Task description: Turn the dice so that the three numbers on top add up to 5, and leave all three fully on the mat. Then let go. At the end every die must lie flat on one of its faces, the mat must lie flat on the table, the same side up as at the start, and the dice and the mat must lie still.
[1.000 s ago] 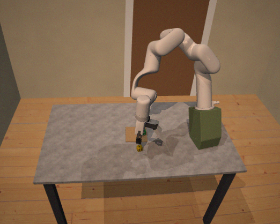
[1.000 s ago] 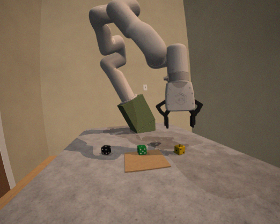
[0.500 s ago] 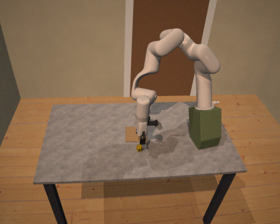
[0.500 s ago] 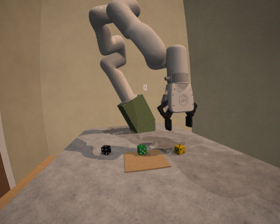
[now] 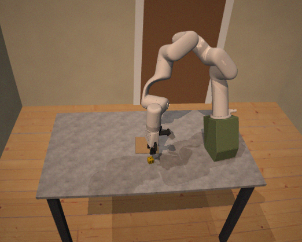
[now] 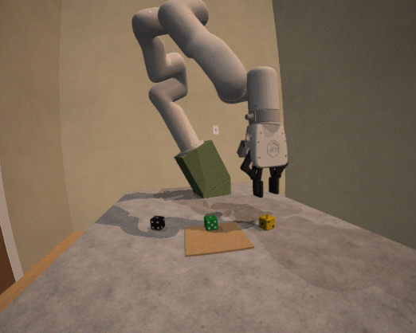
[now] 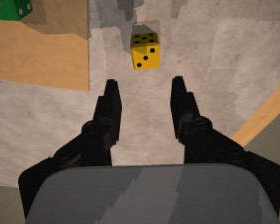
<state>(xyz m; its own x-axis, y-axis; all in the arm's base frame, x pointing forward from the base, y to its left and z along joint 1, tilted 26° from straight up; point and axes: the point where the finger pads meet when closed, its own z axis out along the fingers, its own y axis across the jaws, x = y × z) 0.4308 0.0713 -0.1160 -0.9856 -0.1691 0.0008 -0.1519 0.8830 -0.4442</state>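
Note:
A yellow die lies flat on the grey table top, off the tan mat, close to its edge. It also shows in the exterior view and in the wrist view. A green die sits at the far edge of the mat; the wrist view cuts it off at the top left corner. A black die lies on the table, off the mat. My gripper hangs above the table near the yellow die, fingers pointing down, partly open, with nothing between them.
The arm's green base block stands on the table behind the dice. The table's wooden-floor edge shows at the right of the wrist view.

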